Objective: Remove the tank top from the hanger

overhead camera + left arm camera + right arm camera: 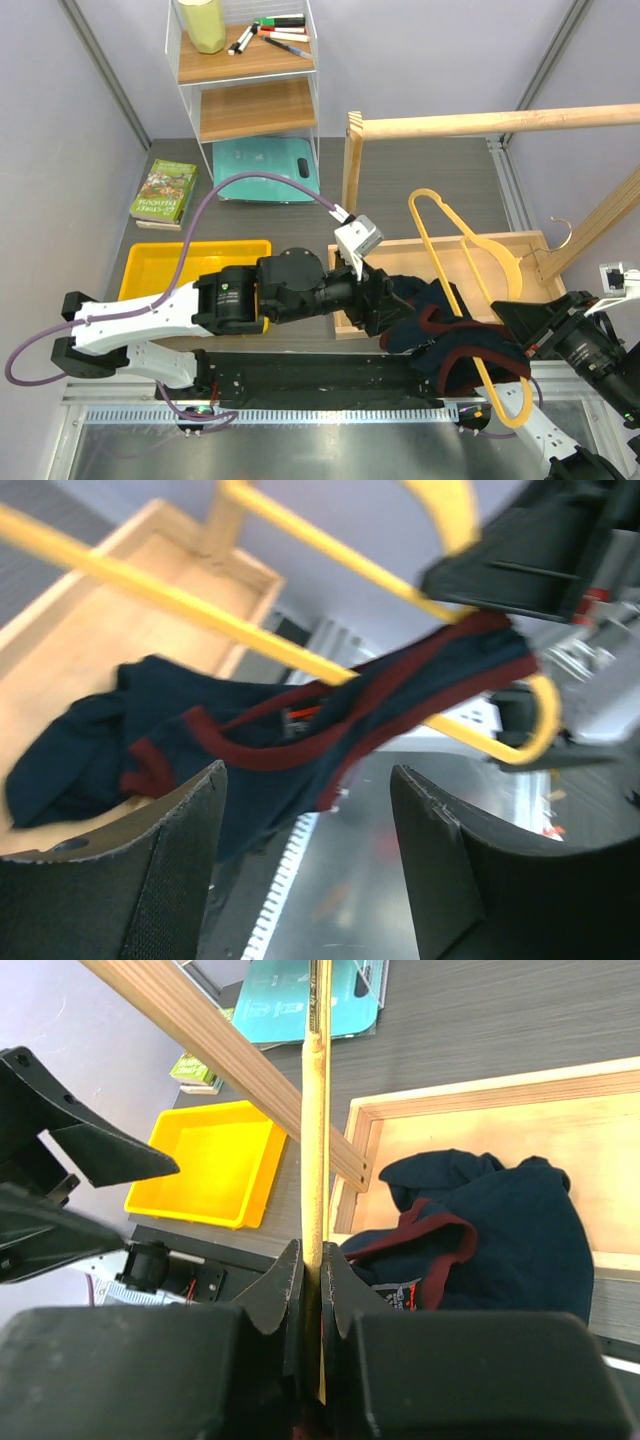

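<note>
The tank top (452, 338) hangs bunched in front of the wooden tray (500, 238), with one strap over the hanger (432, 250). The right gripper (312, 1260) clamps the hanger, and the left gripper (308, 775) has its fingers apart.

The dark table (430, 185) carries a wooden tray (400, 260), yellow bin (150, 270), book (163, 190).

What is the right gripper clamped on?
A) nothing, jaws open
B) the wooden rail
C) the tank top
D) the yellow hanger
D: in the right wrist view, the right gripper has both fingers closed on the thin bar of the hanger. The tank top lies off to the side of the fingers, and the wooden rail crosses farther out.
</note>
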